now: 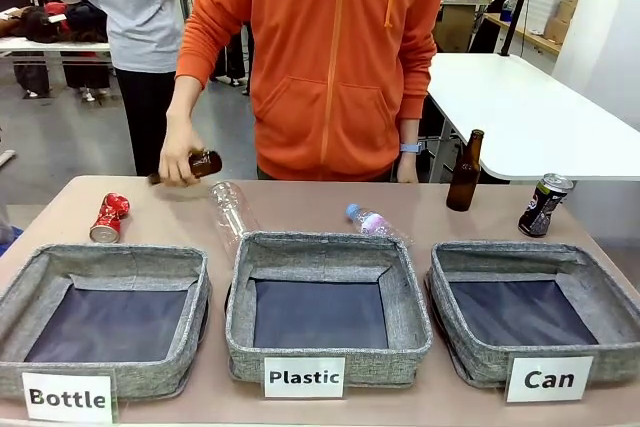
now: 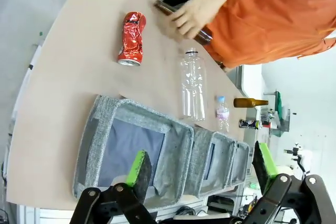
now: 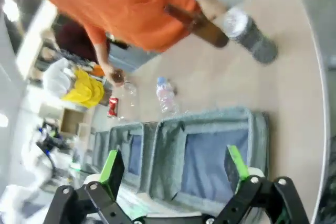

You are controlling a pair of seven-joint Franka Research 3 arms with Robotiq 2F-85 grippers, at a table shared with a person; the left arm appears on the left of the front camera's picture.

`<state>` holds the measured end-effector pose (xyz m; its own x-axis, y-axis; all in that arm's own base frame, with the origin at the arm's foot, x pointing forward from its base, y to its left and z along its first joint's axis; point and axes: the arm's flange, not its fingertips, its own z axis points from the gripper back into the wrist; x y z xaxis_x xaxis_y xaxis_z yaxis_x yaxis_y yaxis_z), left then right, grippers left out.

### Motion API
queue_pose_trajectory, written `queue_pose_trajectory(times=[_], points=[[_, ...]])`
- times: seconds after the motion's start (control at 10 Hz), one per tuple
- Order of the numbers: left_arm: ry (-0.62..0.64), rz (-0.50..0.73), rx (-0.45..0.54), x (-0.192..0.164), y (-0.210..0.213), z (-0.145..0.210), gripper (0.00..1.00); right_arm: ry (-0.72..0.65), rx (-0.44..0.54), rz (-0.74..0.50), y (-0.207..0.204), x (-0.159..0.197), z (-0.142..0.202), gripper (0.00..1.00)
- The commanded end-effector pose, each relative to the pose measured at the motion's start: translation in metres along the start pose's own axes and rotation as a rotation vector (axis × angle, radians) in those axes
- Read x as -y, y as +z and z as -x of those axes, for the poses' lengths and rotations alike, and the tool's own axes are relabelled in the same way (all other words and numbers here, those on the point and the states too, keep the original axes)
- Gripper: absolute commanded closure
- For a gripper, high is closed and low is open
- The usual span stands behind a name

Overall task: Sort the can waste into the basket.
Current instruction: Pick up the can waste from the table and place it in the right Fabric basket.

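Observation:
The shiny red dented can lies at the table's far left, behind the "Bottle" basket. At the far right the dark can stands upright behind the grey basket marked "Can". My left gripper hangs open and high above the near table edge, with the red can far beyond it. Open too, my right gripper hovers short of the Can basket. Past that basket stands the dark can. Nothing sits between either pair of fingers.
The "Bottle" basket and the "Plastic" basket line the near edge. A person in orange holds a brown bottle over the far left. A clear bottle, a small water bottle and an upright brown bottle are behind.

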<state>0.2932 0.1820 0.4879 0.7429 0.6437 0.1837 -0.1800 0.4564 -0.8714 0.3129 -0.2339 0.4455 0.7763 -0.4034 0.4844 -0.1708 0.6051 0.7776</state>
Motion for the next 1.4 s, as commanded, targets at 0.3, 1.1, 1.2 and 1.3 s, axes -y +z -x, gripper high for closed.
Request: queue_pose_trajectory(times=[0.3, 1.1, 1.2, 1.3], points=[[-0.023, 0.003, -0.007, -0.002, 0.001, 0.000, 0.00, 0.638, -0.159, 0.122, -0.086, 0.012, -0.050, 0.00], [0.114, 0.048, -0.061, 0.018, 0.065, -0.005, 0.00, 0.723, -0.224, 0.193, -0.123, 0.053, -0.067, 0.00], [0.149, 0.034, -0.085, 0.013, 0.080, -0.003, 0.00, 0.774, -0.186, 0.183, -0.129, 0.069, -0.071, 0.00], [0.161, -0.002, -0.108, 0.007, 0.089, 0.006, 0.00, 0.819, -0.154, 0.203, -0.138, 0.081, -0.072, 0.00]])
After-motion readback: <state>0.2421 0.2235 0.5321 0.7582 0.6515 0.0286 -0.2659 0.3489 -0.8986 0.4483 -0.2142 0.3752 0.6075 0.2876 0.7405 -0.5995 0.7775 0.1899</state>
